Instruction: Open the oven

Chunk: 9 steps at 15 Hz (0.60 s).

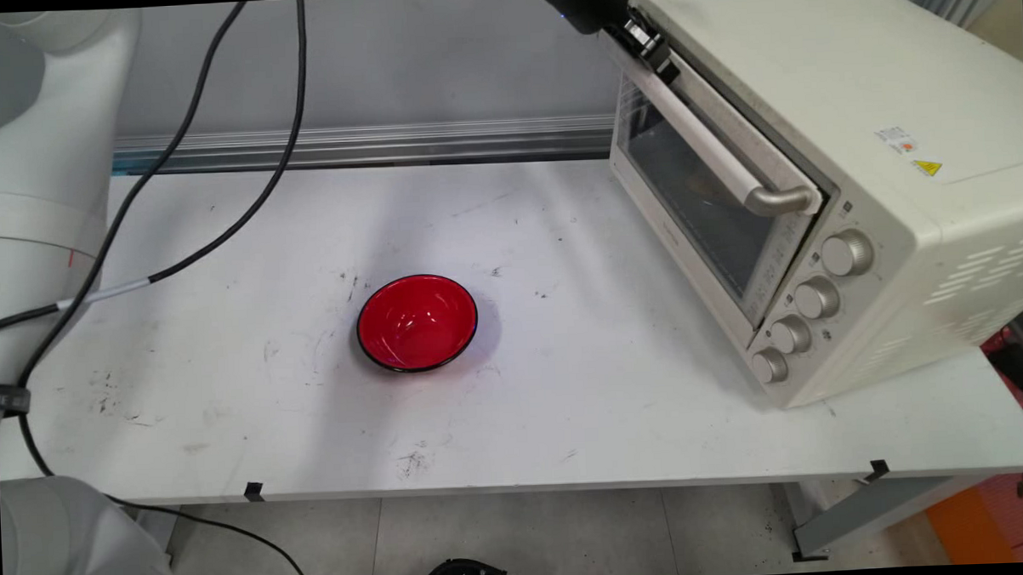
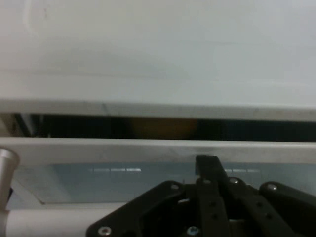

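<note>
A scuffed white counter [image 1: 567, 422] stands before a grey wall, carrying a cream toaster oven [image 1: 823, 183] at the right and a red bowl [image 1: 417, 321] alone near the middle, well apart from it. The black pincer [image 1: 652, 51] sits at the top edge of the oven door [image 1: 695, 187], by the far end of its handle [image 1: 728, 156]; whether it is apart or clamped I cannot tell. The door looks slightly ajar. A loose hold here could slip off, letting the door snap back or drop.
</note>
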Motion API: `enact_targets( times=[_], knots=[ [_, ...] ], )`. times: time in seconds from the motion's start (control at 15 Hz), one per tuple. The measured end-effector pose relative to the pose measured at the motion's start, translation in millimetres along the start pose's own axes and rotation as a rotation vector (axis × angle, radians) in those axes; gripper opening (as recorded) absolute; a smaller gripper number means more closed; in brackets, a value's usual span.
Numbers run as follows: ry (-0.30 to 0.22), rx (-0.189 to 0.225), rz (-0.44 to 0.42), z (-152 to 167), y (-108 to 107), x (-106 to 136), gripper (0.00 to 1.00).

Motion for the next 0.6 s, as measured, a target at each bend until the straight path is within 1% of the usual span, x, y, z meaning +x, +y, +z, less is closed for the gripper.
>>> enact_targets(
  times=[0.6],
  knots=[
    [-0.037,-0.013,0.002,-10,5,-19,0.00]
  ],
)
